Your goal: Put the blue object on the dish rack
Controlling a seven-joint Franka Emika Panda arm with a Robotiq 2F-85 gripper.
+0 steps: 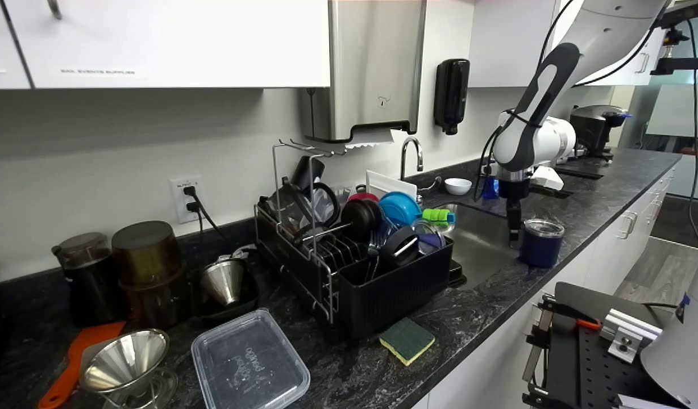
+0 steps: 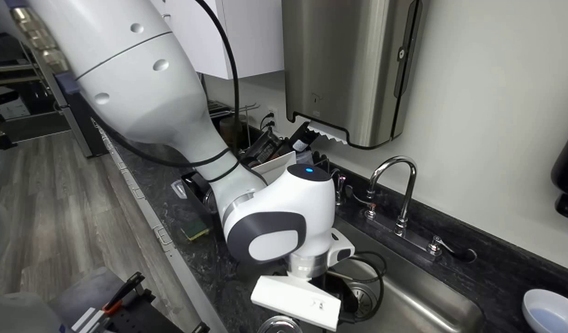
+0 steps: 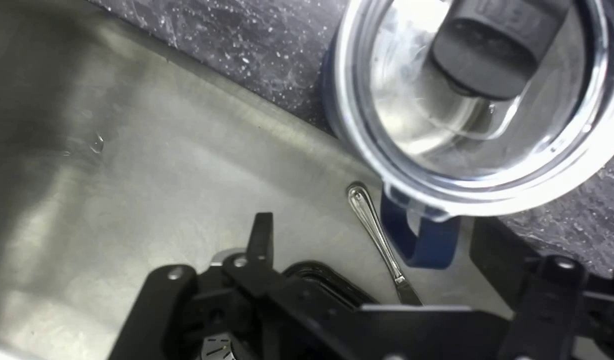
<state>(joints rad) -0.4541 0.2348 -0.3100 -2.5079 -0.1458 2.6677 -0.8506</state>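
The dark navy cup (image 1: 540,250) stands upright on the counter at the sink's edge. Its clear lid with a black slider fills the upper right of the wrist view (image 3: 462,150), and its handle reaches over the sink. Only its lid edge shows at the bottom of an exterior view (image 2: 280,325). My gripper (image 3: 379,250) is open, its fingers apart beside the cup, with nothing gripped. In an exterior view the gripper (image 1: 514,224) points down beside the cup. The black dish rack (image 1: 394,295) is full of dishes; my arm partly hides it in an exterior view (image 2: 194,190).
The steel sink (image 1: 480,230) lies between cup and rack. A knife (image 3: 374,227) lies in it below the handle. A sponge (image 1: 407,341) and a clear lidded container (image 1: 249,360) sit near the rack. A faucet (image 2: 406,185) and white bowl (image 2: 550,310) are behind.
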